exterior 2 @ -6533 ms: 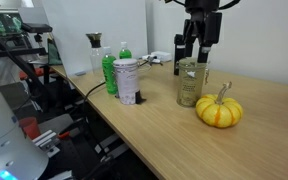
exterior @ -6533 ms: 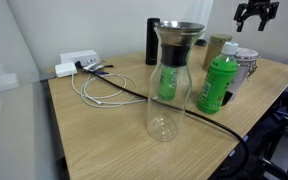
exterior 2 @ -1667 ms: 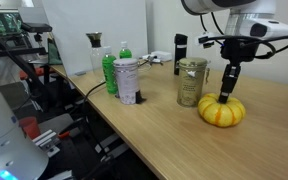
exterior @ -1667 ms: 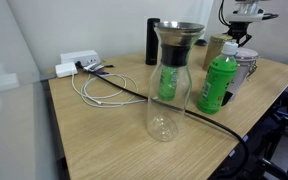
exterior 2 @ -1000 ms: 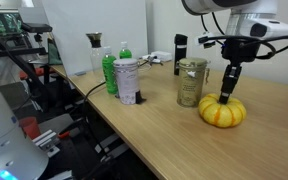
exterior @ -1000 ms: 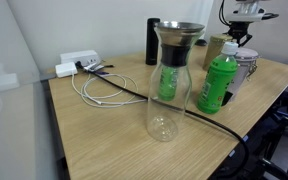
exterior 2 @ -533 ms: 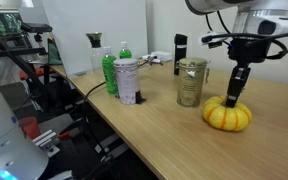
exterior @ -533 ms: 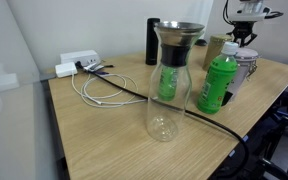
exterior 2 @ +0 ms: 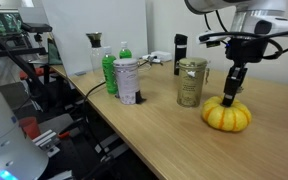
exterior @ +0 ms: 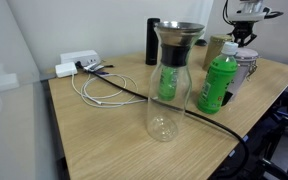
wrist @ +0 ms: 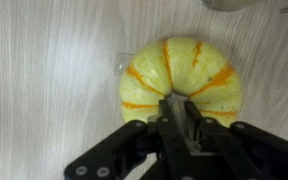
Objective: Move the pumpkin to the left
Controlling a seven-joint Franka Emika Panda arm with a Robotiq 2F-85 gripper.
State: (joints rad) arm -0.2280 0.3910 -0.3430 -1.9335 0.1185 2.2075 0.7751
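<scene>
Exterior view, left to right: green bottle (exterior 2: 108, 70), white canister (exterior 2: 127, 81), metal can (exterior 2: 192, 82), then the pumpkin (exterior 2: 227, 117) on the tabletop (exterior 2: 159, 125), just beside the can. End effector (exterior 2: 231, 97) sits straight down on the pumpkin's top. In the wrist view the fingers are pinched narrow at the stem, which reads as a grip on the pumpkin. Progress: grasp looks made, move to the left not done. The pumpkin is still on the tabletop. Remaining: lift, carry left clear of the can, set down, release.

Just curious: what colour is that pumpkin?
The pumpkin is yellow with orange stripes, clearest in the wrist view.
</scene>
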